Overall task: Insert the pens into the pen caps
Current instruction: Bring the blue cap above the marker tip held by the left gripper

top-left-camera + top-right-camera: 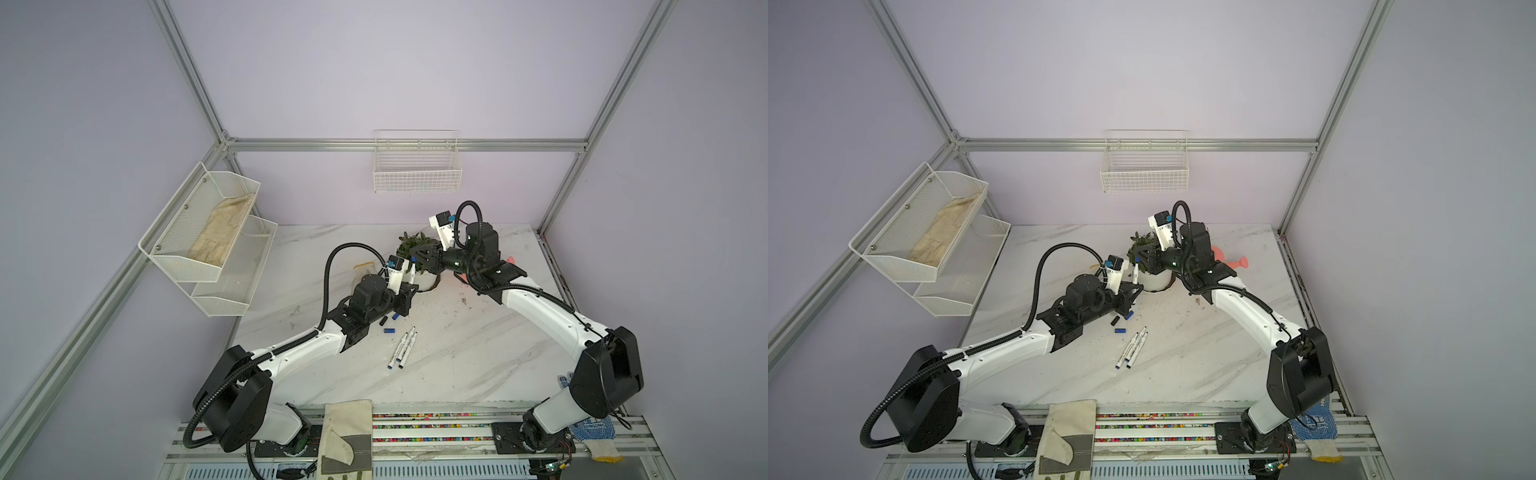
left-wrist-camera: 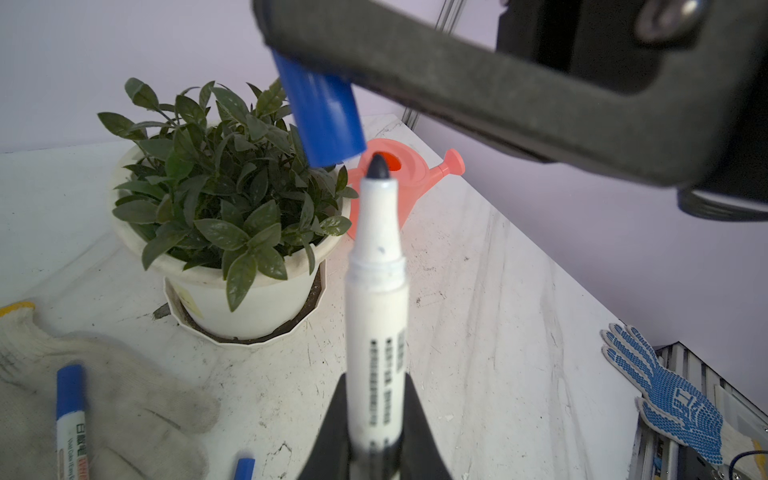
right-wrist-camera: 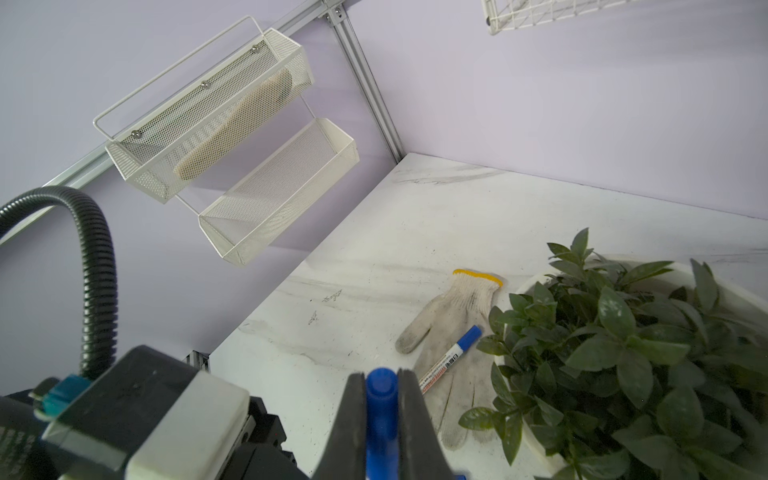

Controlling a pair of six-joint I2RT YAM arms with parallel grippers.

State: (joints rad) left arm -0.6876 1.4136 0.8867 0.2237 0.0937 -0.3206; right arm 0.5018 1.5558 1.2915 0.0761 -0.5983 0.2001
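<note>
A pen point(image 2: 376, 311) is clamped by its lower barrel in the left hand point(image 2: 374, 419), which is closed firmly on it. In this way the dark tip is left free and pointed upward, just beside the potted plant point(image 2: 232, 199). A blue cap point(image 2: 322, 112) is pinched in the right hand point(image 3: 382, 380), likewise closed on it, with the open mouth kept clear of the fingers and turned down toward the tip.

Both are held in the air beside the plant, above the worktop point(image 1: 457, 365), so that the push is not obstructed. The mouth is seen just beside the tip, tilted and slightly off line, not yet over it. It is judged that the cap must be straightened before it is pressed on.

One capped pen point(image 3: 451, 357) is laid on a glove point(image 3: 453, 307) next to the plant, apart from the rest. More pens point(image 1: 403, 347) and loose caps point(image 1: 389, 331) are left on the worktop well apart from the plant, toward the arm bases.
</note>
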